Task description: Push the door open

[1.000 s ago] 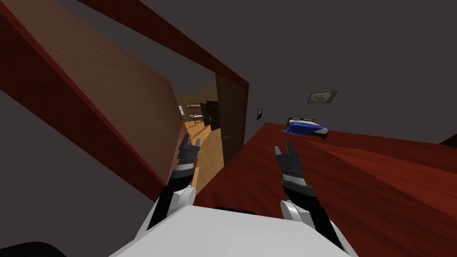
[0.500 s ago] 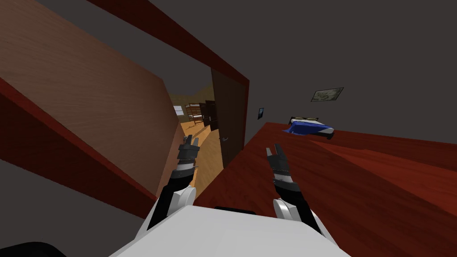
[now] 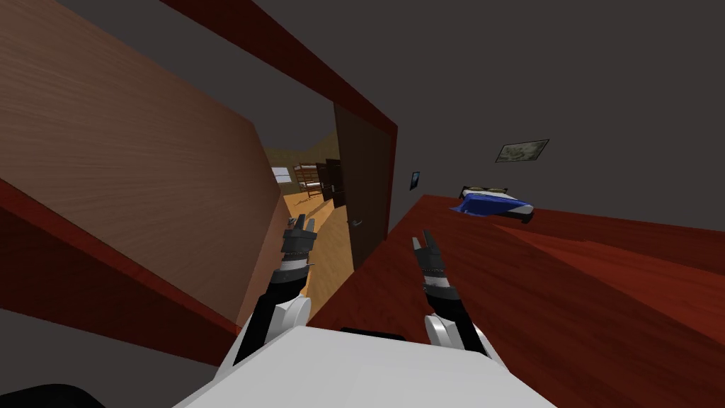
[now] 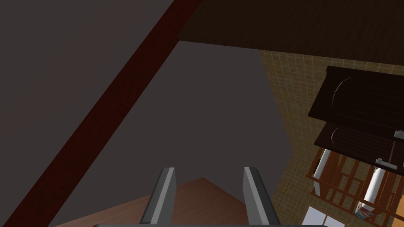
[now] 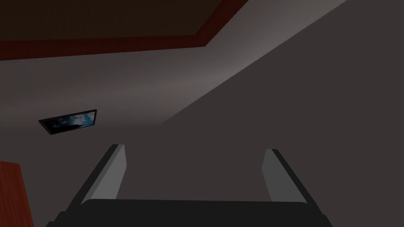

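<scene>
The tall light brown wood-grain door stands on my left inside the dark red door frame, turned well off the opening. Its free edge slants down towards the gap. Past that edge the doorway is clear, and a strip of orange wooden floor runs into a corridor. On the far side of the gap is a dark brown door panel with a small metal handle.

The left gripper is held out in the opening, just beside the lower part of the light brown door's free edge. From here I cannot tell whether it touches the edge or sits a little apart. Its two fingers are spread and hold nothing; in the left wrist view they frame a wedge of the same light brown surface.

The right gripper reaches forward over the dark red-brown plank floor, near the dark brown panel's foot. Its fingers are wide apart and empty.

Farther right, against the grey wall, lies a low bed with a blue cover. A pale framed picture hangs above the bed. A small dark-framed blue picture hangs nearer the doorway.
</scene>
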Available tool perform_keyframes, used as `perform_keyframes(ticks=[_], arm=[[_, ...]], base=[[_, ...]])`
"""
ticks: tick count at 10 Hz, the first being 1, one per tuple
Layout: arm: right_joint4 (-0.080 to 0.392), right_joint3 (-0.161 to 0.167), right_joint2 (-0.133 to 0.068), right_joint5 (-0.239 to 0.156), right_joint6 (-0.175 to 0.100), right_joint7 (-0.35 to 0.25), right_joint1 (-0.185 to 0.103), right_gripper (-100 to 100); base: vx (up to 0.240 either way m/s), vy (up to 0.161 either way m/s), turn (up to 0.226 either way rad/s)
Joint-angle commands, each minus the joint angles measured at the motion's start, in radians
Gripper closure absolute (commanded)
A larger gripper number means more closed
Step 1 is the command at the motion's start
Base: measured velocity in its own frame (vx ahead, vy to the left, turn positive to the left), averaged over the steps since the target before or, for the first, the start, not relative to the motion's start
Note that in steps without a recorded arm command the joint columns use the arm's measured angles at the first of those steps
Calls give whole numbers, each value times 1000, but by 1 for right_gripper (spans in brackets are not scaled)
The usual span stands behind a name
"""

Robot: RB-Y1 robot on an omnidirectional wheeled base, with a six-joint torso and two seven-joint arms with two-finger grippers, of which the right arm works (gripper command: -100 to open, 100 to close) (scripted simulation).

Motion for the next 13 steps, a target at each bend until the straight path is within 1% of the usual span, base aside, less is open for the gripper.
perform_keyframes(ticks=[1,8,13], arm=[[39,22,-4,1,-5,-1,-20,-100],[203,120,-27,2,-39,-14,-88,-100],[332,198,-41,2,-65,-25,-142,-100]], base=[[86,-14,5],[103,-13,7],[100,-16,8]])
